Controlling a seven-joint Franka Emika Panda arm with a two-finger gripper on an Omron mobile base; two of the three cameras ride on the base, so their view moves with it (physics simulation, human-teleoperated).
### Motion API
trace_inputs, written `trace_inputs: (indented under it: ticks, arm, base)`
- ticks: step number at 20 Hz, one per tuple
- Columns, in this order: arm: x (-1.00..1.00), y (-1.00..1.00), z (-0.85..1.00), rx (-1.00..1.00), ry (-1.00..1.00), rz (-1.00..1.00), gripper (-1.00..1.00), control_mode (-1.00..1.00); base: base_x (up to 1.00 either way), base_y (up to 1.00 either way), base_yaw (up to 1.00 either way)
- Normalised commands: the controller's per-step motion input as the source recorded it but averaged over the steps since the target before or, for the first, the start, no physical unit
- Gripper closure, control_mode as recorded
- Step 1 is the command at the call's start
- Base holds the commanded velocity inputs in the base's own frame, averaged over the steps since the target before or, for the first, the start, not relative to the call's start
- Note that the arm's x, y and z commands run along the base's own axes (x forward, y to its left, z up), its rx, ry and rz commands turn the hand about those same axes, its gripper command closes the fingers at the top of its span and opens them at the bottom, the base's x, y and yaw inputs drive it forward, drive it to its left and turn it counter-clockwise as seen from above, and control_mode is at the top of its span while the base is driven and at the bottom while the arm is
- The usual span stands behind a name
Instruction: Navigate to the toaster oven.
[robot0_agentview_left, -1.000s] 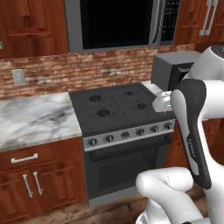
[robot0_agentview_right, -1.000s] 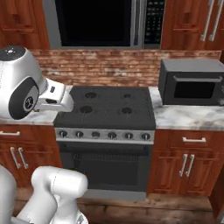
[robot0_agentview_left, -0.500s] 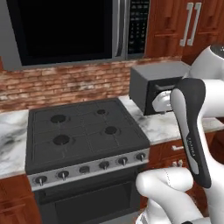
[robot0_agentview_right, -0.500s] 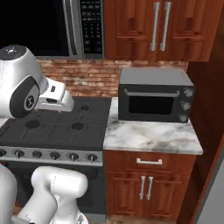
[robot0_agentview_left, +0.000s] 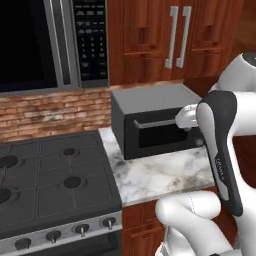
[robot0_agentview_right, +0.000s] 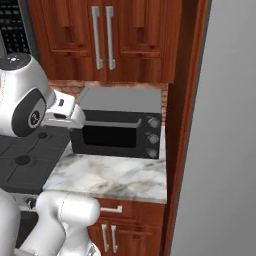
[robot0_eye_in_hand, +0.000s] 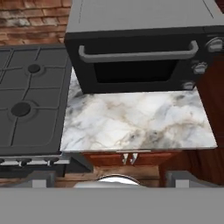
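The toaster oven (robot0_agentview_left: 150, 131) is a dark grey box with a matte grey top, a dark glass door and a horizontal silver bar handle. It stands at the back of a marble counter (robot0_agentview_left: 160, 175), right of the stove. From the right base view the toaster oven (robot0_agentview_right: 119, 131) sits straight ahead, with knobs down its right side. The hand view looks down on the toaster oven (robot0_eye_in_hand: 140, 48) and the counter in front of it. My gripper (robot0_eye_in_hand: 113, 178) hangs in the air in front of the oven door, open, fingertips wide apart with nothing between them.
A black gas stove (robot0_agentview_left: 50, 185) adjoins the counter on the left, under a black built-in microwave (robot0_agentview_left: 50, 45). Wooden cabinets (robot0_agentview_right: 105, 40) hang above the oven, and lower cabinets (robot0_agentview_right: 120, 220) sit beneath. A tall grey panel (robot0_agentview_right: 220, 125) walls off the right side.
The whole scene has slid left as the base drove right: the stove moved from centre to the left edge, and the toaster oven now sits in the middle. The arm holds the same pose.
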Motion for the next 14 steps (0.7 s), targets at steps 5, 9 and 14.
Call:
trace_inputs:
  ticks: [5, 9, 14]
  arm:
    - [0.0, 0.0, 0.0, 0.0, 0.0, 0.0, -1.0, 1.0]
    - [0.0, 0.0, 0.0, 0.0, 0.0, 0.0, -1.0, 1.0]
    - [0.0, 0.0, 0.0, 0.0, 0.0, 0.0, -1.0, 1.0]
  base:
    - [0.73, -0.65, 0.08]
    - [0.24, -0.36, 0.06]
    - [0.11, -0.21, 0.02]
